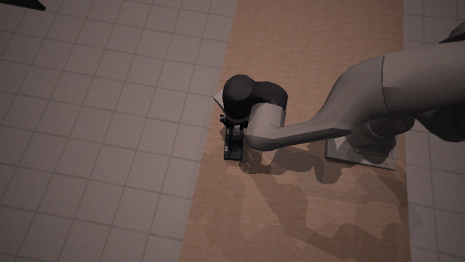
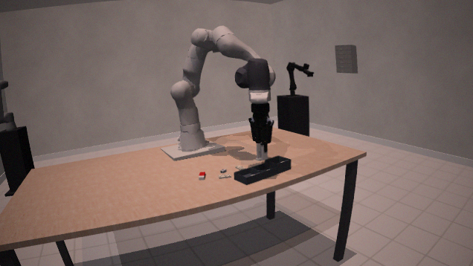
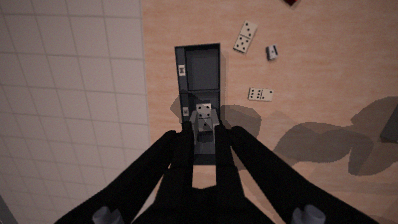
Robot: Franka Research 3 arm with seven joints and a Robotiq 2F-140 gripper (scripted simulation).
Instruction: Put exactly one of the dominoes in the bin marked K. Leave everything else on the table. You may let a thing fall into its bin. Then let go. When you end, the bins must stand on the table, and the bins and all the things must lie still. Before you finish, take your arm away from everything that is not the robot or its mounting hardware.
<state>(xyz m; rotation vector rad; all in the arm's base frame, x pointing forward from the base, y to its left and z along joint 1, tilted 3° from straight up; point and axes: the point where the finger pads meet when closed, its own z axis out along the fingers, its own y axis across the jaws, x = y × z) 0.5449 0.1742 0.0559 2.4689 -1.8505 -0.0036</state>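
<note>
My gripper (image 3: 204,117) is shut on a white domino (image 3: 203,119) that hangs upright between the fingertips. It hangs over the middle compartment of a black three-compartment bin (image 3: 198,100). The bin has small white labels on its left wall, too small to read. In the side view the gripper (image 2: 261,143) holds the domino (image 2: 262,152) just above the middle of the bin (image 2: 262,170). From above, the wrist covers only one end of the bin (image 1: 233,144). Two more dominoes (image 3: 245,36) (image 3: 260,94) lie flat on the table to the right of the bin.
A small dark-and-white piece (image 3: 271,52) lies between the two loose dominoes. A red-and-white block (image 2: 201,175) sits further along the table. The bin stands close to the table edge (image 3: 144,75). The robot base plate (image 2: 192,150) is behind.
</note>
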